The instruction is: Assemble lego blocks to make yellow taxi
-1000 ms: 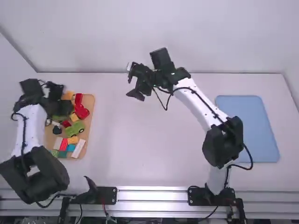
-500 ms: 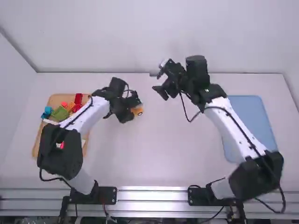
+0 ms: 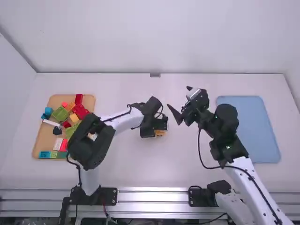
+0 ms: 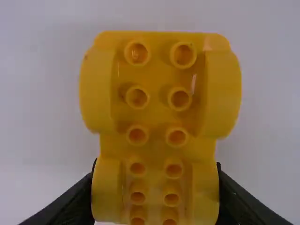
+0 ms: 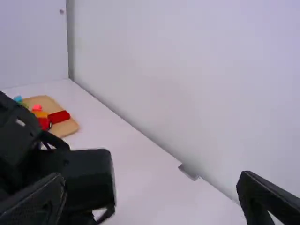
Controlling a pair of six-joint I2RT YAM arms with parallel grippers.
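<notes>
The left gripper (image 3: 158,129) is clasping the yellow base (image 4: 157,93), its 2 fingers pressed to opposite long sides near 1 end. The base's long axis runs square to the line between those fingers, and most of its length juts out beyond them. Its studs (image 4: 179,98), in 2 columns, face the left wrist camera. In the high view, base and gripper are near the middle of the table (image 3: 140,164); whether the base touches it, I cannot tell.

Farther out, the right gripper (image 3: 182,101) is beyond the base and to its right, empty, its 2 fingers spread wide. The wood tray (image 3: 36,140) of loose blocks is well off to the left, so the left arm is nearer. The next move probably calls for setting the base down studs up, level and flat; a tilted release could tip it.
</notes>
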